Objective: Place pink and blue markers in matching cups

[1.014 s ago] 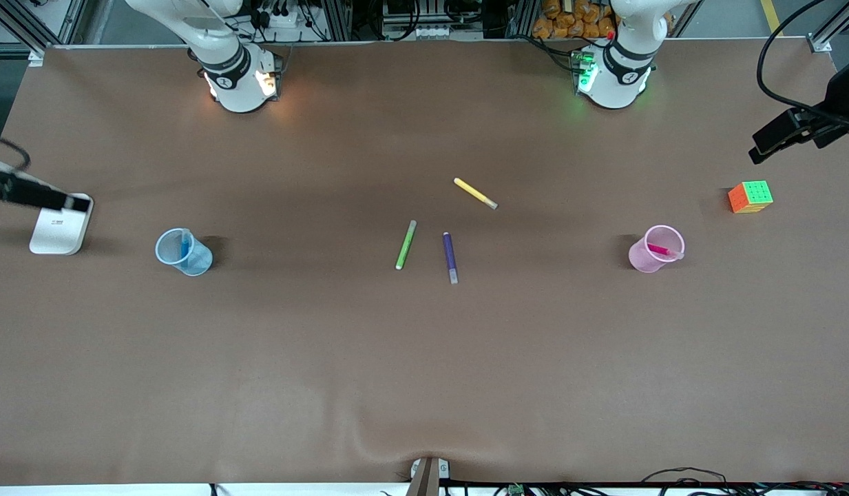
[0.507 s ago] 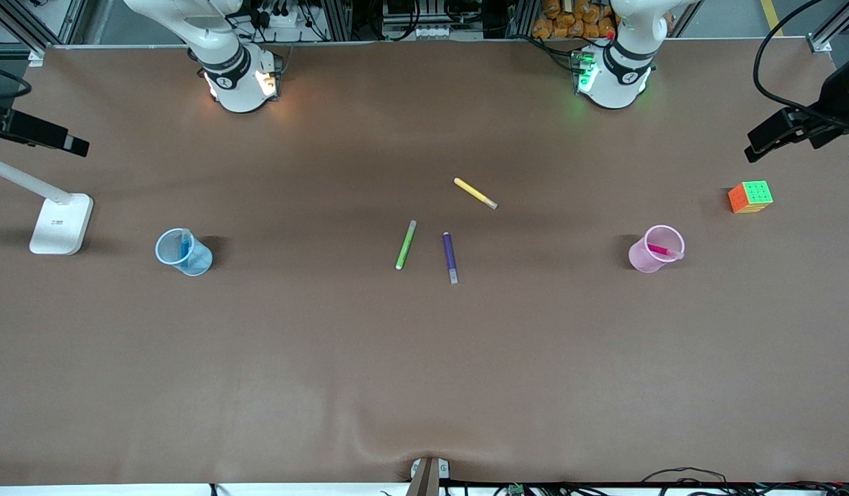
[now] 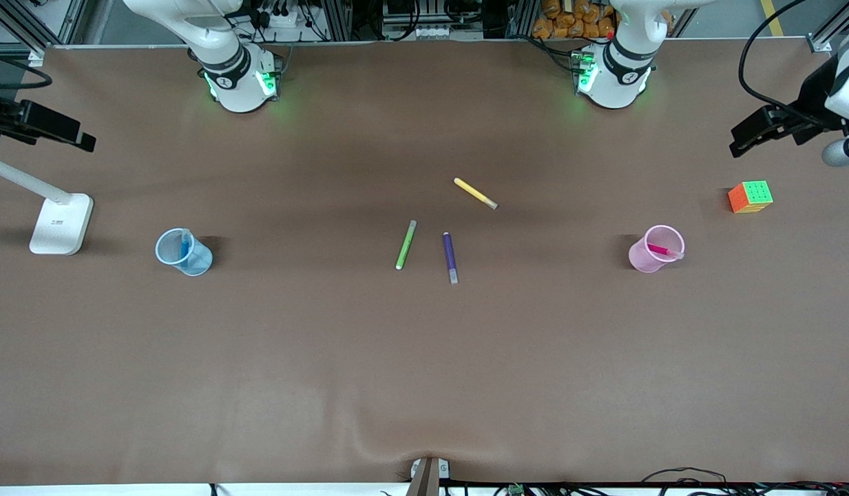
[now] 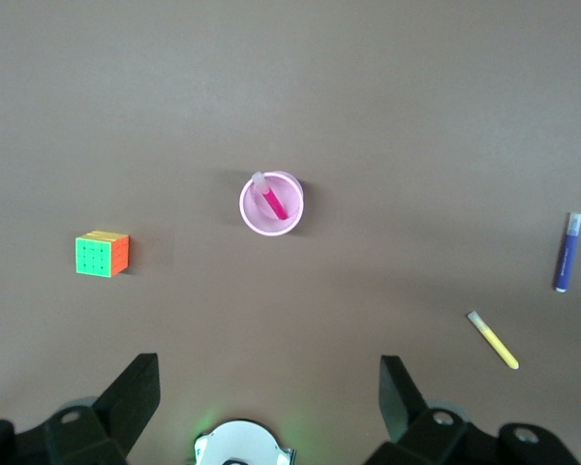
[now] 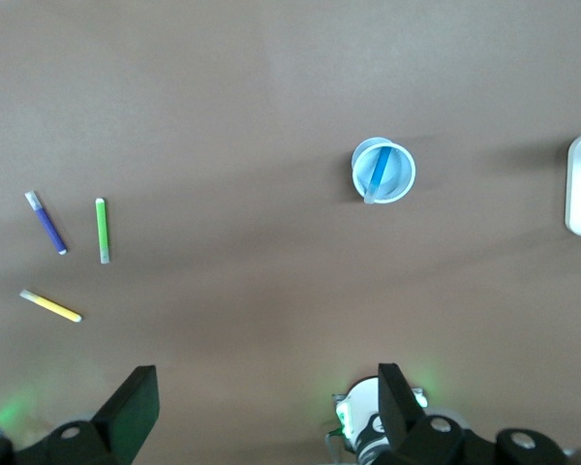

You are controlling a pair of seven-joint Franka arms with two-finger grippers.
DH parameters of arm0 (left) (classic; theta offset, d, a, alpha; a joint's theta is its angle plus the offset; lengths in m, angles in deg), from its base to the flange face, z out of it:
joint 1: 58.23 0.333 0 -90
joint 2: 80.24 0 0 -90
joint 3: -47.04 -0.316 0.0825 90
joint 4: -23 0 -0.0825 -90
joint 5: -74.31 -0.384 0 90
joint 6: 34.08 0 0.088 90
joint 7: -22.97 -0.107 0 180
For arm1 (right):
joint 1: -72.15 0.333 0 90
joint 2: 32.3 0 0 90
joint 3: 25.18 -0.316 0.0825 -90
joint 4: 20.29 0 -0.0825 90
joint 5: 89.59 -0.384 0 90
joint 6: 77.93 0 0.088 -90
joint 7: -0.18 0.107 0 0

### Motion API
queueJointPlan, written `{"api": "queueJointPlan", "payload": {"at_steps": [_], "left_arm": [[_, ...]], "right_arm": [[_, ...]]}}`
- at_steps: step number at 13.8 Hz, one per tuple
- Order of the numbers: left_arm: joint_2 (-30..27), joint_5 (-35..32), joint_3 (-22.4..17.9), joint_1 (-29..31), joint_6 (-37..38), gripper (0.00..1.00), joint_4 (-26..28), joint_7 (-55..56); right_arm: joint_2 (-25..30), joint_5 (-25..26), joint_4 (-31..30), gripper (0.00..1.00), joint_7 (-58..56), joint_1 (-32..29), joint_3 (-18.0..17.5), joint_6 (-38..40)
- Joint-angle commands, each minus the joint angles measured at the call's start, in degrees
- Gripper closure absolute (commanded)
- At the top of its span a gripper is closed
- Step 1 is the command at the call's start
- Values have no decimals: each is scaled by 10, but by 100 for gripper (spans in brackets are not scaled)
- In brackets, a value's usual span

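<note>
Two cups at mid-height of the front view, well apart on the brown table [image 3: 424, 379]. Toward the right arm's end, pale blue cup [image 3: 200, 263], upright, with the blue marker [image 3: 185, 246] leaning inside. Toward the left arm's end, pale pink cup [image 3: 637, 258], upright, with the pink marker [image 3: 659, 250] slanted inside, cap end against the rim. Judged from this, both placements done, colour matched to colour. At centre frame, three loose pens flat on the table: green marker [image 3: 405, 244], purple marker [image 3: 449, 256] beside it, yellow marker [image 3: 475, 193] higher in frame; probably left alone as no part of the task. Near the frame's edges, white lamp base [image 3: 59, 224] and colour cube [image 3: 750, 197].

Left wrist view: left gripper [image 4: 268, 366], fingers spread wide, pinching nothing, high over the pink cup's end of the table. Looks straight down into the pink cup, marker resting inside; cube beside it, yellow and purple pens farther off.

Right wrist view: right gripper [image 5: 266, 373], likewise spread and empty, high over the blue cup's end. Looks down into the blue cup, marker inside; lamp base at the frame's edge. Seemingly raised clear so neither cup gets knocked.
</note>
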Motion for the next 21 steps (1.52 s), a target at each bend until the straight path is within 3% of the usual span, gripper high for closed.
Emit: {"api": "queueJointPlan", "payload": {"at_steps": [1,4,5,7,10,15,17,21], "left_arm": [[-34,10,-44,-30,-15,0,33,-12],[-24,6,-46,-29,-30,0,27,-12],[-18,1,-46,-29,-32,0,19,-12],[-3,2,-45,-28,-32,0,-5,-13],[-2,1,-45,-29,-31,0,-5,-13],[0,-1,-44,-29,-31,0,-11,-23],[-1,-1,-45,-29,-29,0,-14,-25],[-1,0,-45,-28,-12,0,-19,-26]], "right_arm": [[78,11,-111,0,-69,-19,-9,-59],[177,12,-252,0,-100,-24,-12,-141],[188,17,-268,0,-100,-35,-27,-149],[183,57,-258,0,-101,-39,-51,-151],[163,59,-224,0,-101,-43,-48,-150],[155,65,-219,0,-149,-52,-48,-152],[153,90,-219,0,-160,-50,-51,-153],[127,92,-185,0,-160,-52,-48,-152]]}}
